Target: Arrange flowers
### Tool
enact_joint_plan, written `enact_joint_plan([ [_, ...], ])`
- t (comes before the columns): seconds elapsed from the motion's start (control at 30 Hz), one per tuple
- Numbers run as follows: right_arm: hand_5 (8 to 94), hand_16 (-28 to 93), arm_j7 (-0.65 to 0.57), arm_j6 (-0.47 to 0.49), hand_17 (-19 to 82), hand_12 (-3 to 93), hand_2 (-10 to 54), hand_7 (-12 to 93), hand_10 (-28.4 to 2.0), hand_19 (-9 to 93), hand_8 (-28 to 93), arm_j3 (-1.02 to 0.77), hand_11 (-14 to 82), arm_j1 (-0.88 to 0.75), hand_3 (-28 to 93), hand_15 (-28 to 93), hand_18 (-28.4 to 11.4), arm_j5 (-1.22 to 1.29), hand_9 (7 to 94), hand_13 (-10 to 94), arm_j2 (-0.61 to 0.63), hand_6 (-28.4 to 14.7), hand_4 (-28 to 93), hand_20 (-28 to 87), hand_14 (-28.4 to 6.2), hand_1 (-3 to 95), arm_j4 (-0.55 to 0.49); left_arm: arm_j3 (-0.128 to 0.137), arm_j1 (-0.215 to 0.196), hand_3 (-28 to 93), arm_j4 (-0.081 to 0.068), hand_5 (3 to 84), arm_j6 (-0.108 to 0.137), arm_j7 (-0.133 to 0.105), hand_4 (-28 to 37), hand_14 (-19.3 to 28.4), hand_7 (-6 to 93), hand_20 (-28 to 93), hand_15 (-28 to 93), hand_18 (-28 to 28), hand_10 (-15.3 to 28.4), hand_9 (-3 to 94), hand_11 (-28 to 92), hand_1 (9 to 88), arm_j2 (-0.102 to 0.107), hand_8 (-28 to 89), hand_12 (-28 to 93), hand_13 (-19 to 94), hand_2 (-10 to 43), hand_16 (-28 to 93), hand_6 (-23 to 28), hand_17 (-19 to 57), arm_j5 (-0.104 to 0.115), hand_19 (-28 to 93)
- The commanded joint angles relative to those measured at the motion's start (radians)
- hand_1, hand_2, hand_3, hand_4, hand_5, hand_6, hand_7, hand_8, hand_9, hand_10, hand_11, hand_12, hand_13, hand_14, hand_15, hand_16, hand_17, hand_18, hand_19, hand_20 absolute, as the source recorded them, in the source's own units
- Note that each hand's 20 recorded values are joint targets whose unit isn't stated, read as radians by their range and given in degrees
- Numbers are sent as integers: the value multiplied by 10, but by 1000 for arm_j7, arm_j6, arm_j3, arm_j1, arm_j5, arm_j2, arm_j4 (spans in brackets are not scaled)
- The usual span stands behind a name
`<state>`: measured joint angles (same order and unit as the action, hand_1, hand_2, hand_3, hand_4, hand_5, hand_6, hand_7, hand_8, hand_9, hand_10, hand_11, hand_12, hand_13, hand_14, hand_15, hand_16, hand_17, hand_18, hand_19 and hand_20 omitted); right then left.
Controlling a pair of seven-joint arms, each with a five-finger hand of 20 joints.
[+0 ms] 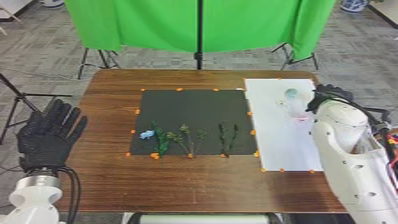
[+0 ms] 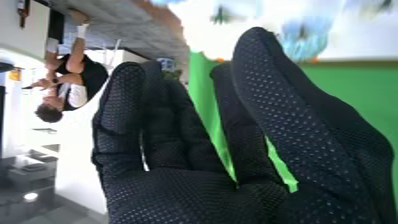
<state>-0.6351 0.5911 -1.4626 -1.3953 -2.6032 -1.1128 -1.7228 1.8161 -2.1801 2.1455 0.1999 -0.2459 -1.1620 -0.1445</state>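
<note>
Stems (image 1: 162, 143), slender and leafy, lie on a black sheet (image 1: 191, 110).

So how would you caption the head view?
Blue flower and green stems on a black mat, between the robot's left hand and right hand.

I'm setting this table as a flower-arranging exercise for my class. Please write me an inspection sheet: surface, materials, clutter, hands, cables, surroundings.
Surface: brown wooden table with a black mat and, right of it, a white sheet.
Job's things: blue flower and green stems on the mat's near part; pale blue and white flowers and pink item on the sheet.
Clutter: orange marks along the mat's and sheet's edges.
Hands: left hand by the table's left edge, right hand by the sheet's right edge; both open, holding nothing.
Cables: dark cables at the left wrist.
Surroundings: green cloth beyond the table, grey floor.
</note>
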Motion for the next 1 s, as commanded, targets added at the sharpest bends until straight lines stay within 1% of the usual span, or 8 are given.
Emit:
enact_joint_plan([
  [0.03, 484, 176, 9, 57, 217, 189, -95, 156, -211, 799, -103, 34, 143, 8, 812, 491, -271, -17, 420, 340, -41, -73, -283, 412, -202, 586, 8, -8, 7, 737, -14, 487, 12, 9, -263, 154, 167, 184, 424, 151, 149, 427, 251, 315, -5, -85, 147, 327, 142, -41, 86, -36, 0, 338],
  [0.33, 504, 195, -17, 138, 247, 204, -95, 157, -207, 855, -96, 16, 167, -16, 802, 577, -275, 31, 450, 383, -48, -74, -283, 490, -201, 586, 4, -19, 24, 736, -18, 488, 13, 4, -256, 154, 165, 182, 424, 151, 150, 427, 250, 313, 4, -85, 146, 327, 143, -42, 87, -36, 4, 338],
  [0.47, 525, 244, -10, 100, 275, 213, -95, 174, -195, 866, -95, 26, 191, -30, 782, 604, -268, 28, 495, 438, -57, -67, -283, 510, -190, 597, 13, -23, 29, 735, -19, 488, 16, 5, -258, 153, 165, 182, 423, 151, 150, 426, 251, 312, 2, -85, 146, 327, 143, -42, 87, -37, 6, 338],
  [0.57, 552, 332, -13, -30, 294, 225, -95, 192, -187, 870, -101, 43, 226, -51, 716, 586, -265, 16, 550, 477, -57, -55, -283, 513, -166, 618, 29, -26, 34, 733, -22, 488, 21, 7, -261, 154, 165, 182, 423, 151, 150, 426, 250, 310, 1, -85, 146, 326, 143, -42, 87, -37, 6, 339],
  [0.63, 591, 382, -32, -106, 321, 250, -95, 216, -175, 887, -109, 51, 250, -50, 669, 569, -258, 45, 610, 530, -59, -43, -282, 500, -145, 617, 39, -28, 36, 732, -17, 488, 47, 8, -263, 154, 165, 182, 423, 151, 150, 425, 250, 309, 2, -85, 146, 325, 143, -42, 87, -37, 6, 339],
  [0.77, 696, 411, 0, -198, 364, 459, -95, 293, -134, 914, 81, 76, 146, -43, 610, 572, -244, -3, 785, 637, -52, -32, -281, 471, -121, 644, 43, -26, 34, 732, -17, 487, 48, 6, -266, 151, 164, 182, 421, 150, 151, 410, 248, 307, 2, -84, 146, 311, 141, -42, 88, -37, 8, 340],
  [0.93, 730, 433, 49, -256, 374, 482, -95, 319, -126, 916, 111, 120, 148, -43, 634, 562, -239, 30, 821, 666, -27, -26, -281, 466, -114, 654, -106, -25, 27, 733, -21, 488, 37, 10, -270, 151, 163, 182, 422, 149, 149, 406, 250, 306, 2, -85, 147, 307, 139, -42, 89, -38, 4, 340],
  [1.0, 732, 436, 123, -300, 374, 483, -95, 319, -128, 916, 117, 162, 145, -22, 639, 559, -240, -7, 821, 666, -40, -27, -282, 464, -115, 651, -168, -21, 24, 733, -22, 486, 53, 15, -271, 149, 162, 181, 419, 148, 148, 403, 249, 305, 4, -85, 147, 301, 137, -43, 89, -38, 3, 339],
])
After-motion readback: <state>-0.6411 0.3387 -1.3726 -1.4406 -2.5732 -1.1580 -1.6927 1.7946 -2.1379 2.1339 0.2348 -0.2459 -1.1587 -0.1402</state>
